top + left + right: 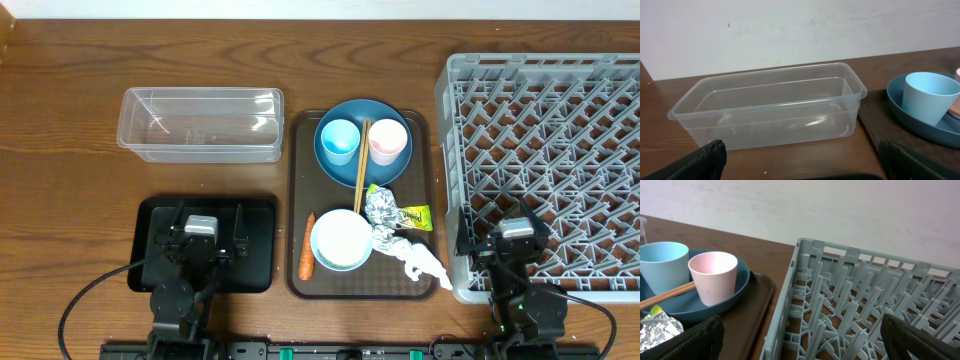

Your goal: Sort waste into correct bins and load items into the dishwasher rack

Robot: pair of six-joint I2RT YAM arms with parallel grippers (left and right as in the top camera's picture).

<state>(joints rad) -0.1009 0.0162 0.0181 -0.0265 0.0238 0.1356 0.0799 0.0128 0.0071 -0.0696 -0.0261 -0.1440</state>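
Observation:
On the brown serving tray, a dark-blue plate [362, 165] carries a light-blue cup [338, 140], a pink cup [388, 141] and wooden chopsticks [360, 170]. In front of it lie a pale bowl [342, 240], crumpled foil [380, 206], a yellow-green wrapper [413, 215], white tissue [412, 258] and a carrot piece [307, 258]. The clear tub [200, 125] [770, 107] stands far left. My left gripper [210, 228] [802, 160] hovers open over the black tray [258, 262]. Open too, my right gripper [508, 240] [800, 337] hangs above the grey rack's [545, 130] [850, 295] near-left corner.
The brown serving tray [297, 180] lies between the two bins and the rack. The rack's left wall stands close to the tray's right rim. Bare wooden table [60, 150] stretches left of the tub and along the back.

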